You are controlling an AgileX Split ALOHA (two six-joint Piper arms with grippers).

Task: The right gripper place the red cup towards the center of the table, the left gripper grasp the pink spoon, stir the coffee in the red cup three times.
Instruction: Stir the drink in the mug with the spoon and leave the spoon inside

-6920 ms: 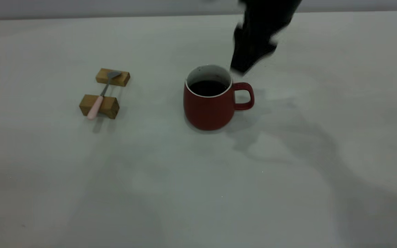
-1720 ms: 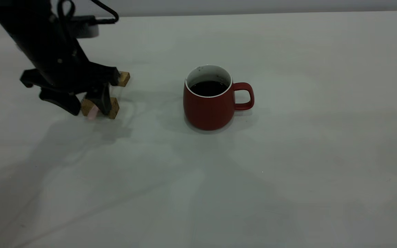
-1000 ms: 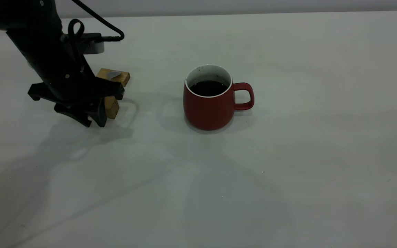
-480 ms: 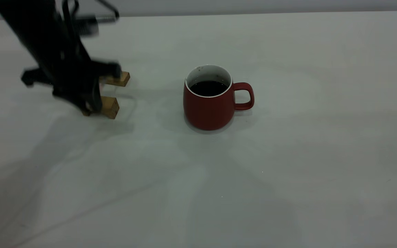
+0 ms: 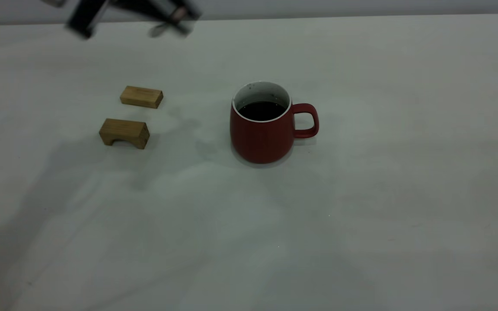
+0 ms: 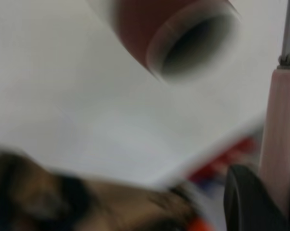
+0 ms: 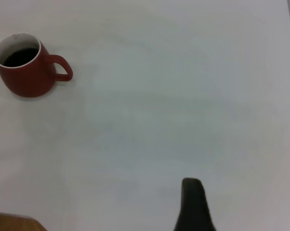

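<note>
A pale grey wall (image 5: 361, 6) runs behind, under soft, dim light.

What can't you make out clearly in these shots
- Left gripper: motion-blurred, cut by the exterior view's top edge.
- Pink spoon: bowl cut off in the left wrist view.
- Red cup: smeared there.
- Right gripper: one fingertip showing in its wrist view, opening unreadable.

Dark red cup (image 5: 263, 138) — white inside; pale pink spoon (image 6: 280, 139); tan wooden blocks (image 5: 124, 132).

The table (image 5: 361, 207) (off-white, matte) carries the red cup (image 5: 261, 134) and 2 wooden blocks (image 5: 124, 132) apart.
</note>
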